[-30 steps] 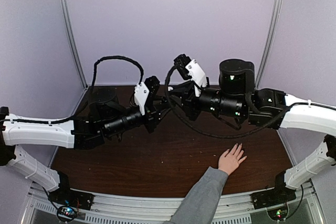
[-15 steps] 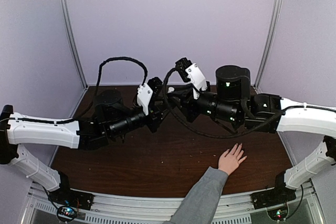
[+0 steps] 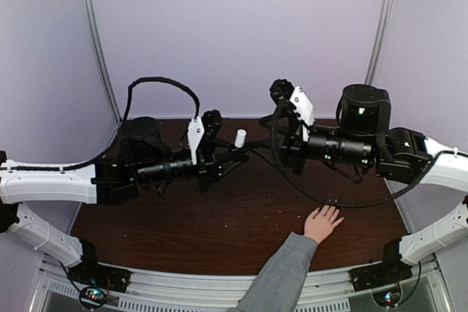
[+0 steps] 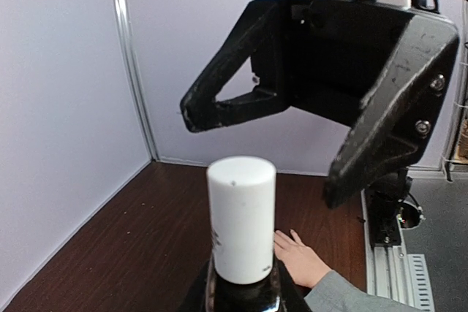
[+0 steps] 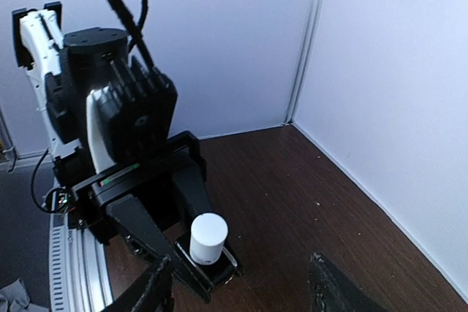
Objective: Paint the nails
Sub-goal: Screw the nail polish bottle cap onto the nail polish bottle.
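Observation:
My left gripper (image 3: 232, 153) is shut on a small dark polish bottle (image 4: 241, 294) with a white cap (image 4: 241, 218), held upright above the table. My right gripper (image 3: 276, 148) hangs open a short way to the right of the cap (image 3: 240, 137), touching nothing. In the right wrist view the capped bottle (image 5: 208, 239) sits between the left gripper's fingers (image 5: 157, 235). A light-skinned hand (image 3: 322, 223) with a grey sleeve lies flat near the front right. Its nails (image 3: 334, 210) are too small to make out. The hand (image 4: 298, 257) also shows behind the bottle.
Dark wooden table (image 3: 219, 231) with lilac walls on three sides and metal corner posts (image 3: 99, 49). The grey sleeve (image 3: 281, 275) crosses the front edge between the arm bases. A rail (image 4: 387, 268) runs along the table's near edge.
My right gripper has opened, let go of the white cap and drawn back to the right. The left gripper keeps the bottle and has shifted slightly toward the front. The hand has not moved.

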Controlling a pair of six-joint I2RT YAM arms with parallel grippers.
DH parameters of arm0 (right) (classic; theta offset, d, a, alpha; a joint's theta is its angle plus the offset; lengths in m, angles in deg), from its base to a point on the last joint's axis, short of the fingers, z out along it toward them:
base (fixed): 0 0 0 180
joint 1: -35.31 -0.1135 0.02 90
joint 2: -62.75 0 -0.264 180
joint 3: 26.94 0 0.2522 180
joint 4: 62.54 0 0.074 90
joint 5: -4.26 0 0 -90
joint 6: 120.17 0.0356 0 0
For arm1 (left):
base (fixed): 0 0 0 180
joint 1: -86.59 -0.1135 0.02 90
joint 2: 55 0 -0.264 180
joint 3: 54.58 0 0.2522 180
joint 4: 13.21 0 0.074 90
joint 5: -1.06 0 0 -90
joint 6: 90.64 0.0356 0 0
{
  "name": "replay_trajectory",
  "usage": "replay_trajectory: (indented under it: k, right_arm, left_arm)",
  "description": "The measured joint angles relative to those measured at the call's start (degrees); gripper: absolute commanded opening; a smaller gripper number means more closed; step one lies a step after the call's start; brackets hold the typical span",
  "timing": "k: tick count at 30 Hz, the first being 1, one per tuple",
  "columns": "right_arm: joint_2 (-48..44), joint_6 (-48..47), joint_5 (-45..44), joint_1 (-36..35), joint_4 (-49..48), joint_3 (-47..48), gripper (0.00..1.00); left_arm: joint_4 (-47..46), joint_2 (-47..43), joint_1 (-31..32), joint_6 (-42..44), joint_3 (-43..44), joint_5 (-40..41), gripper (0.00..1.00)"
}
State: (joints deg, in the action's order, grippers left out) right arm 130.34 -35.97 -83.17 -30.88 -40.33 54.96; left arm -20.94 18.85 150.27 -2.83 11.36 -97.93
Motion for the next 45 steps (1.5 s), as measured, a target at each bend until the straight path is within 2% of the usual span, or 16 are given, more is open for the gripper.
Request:
replay_trajectory:
  k: [7, 12, 17, 21, 28, 35, 45]
  right_arm:
    - [-0.6, -5.0, 14.0, 0.1, 8.5, 3.8, 0.64]
    - [-0.8, -7.7, 20.8, 0.1, 11.1, 5.0, 0.64]
    - [-0.5, -10.4, 27.6, 0.1, 14.9, 7.6, 0.59]
    - [0.5, -11.4, 31.9, 0.0, 15.8, 9.3, 0.56]
    - [3.0, -12.0, 36.0, 0.0, 16.8, 9.8, 0.51]
    - [3.9, -12.5, 37.8, 0.0, 17.6, 10.4, 0.34]
    - [4.2, -13.4, 38.2, -0.3, 18.0, 10.4, 0.31]
  left_arm:
    - [2.2, -2.8, 0.0, 0.4, 0.0, -12.4, 0.00]
    - [5.5, -1.8, 0.0, 0.4, 1.9, -24.4, 0.00]
    - [7.1, 0.3, 0.0, 0.2, 4.3, -34.3, 0.00]
    - [8.2, 1.8, 0.0, -0.2, 5.7, -39.2, 0.00]
    - [9.6, 3.0, 0.2, -0.3, 6.6, -43.2, 0.00]
    - [9.6, 3.1, 0.2, -0.3, 6.6, -44.6, 0.00]
    - [9.6, 3.1, 0.2, -0.3, 6.6, -44.8, 0.00]
